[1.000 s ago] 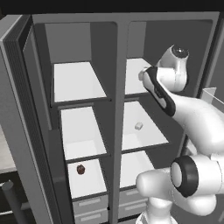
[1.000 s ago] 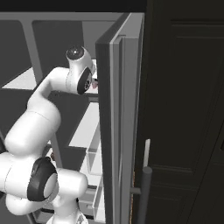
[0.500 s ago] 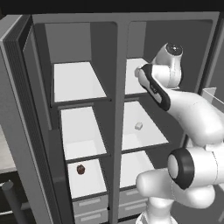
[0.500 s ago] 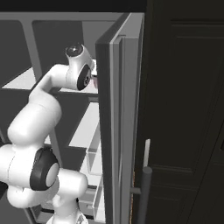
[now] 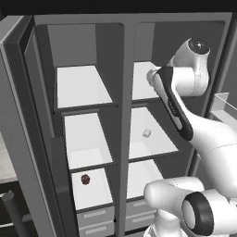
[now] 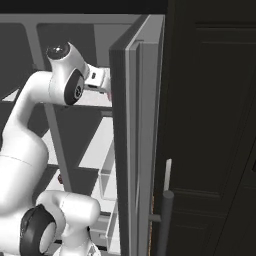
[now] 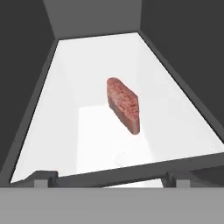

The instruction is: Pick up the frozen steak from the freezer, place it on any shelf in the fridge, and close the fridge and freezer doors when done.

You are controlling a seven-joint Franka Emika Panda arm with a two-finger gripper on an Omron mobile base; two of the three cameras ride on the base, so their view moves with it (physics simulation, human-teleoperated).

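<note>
Two finger tips (image 7: 43, 177) of the gripper (image 7: 107, 178) show at the bottom edge of the hand view, one at lower left and one at lower right, spread wide with nothing between them. Just above them, at the centre of that frame, the frozen steak (image 7: 124, 105) lies as a pinkish-red oval slab, turned on a slant and apart from both tips, on a white shelf (image 7: 170, 100) walled in by dark grey sides. In the left base view the white arm (image 5: 185, 125) climbs from the lower right and bends over to reach into the upper right of the open grey unit, at the top shelf of the fridge (image 5: 155, 106). Left of the centre post stands the freezer (image 5: 83, 134), whose lower shelf carries a dark red round ball (image 5: 85, 179). A tiny white lump (image 5: 146, 133) sits on the fridge's middle shelf, near the centre of the frame. In the right base view the fridge door (image 6: 135, 150) stands open edge-on down the middle of the frame, with the arm's wrist reaching in at upper left behind it.
</note>
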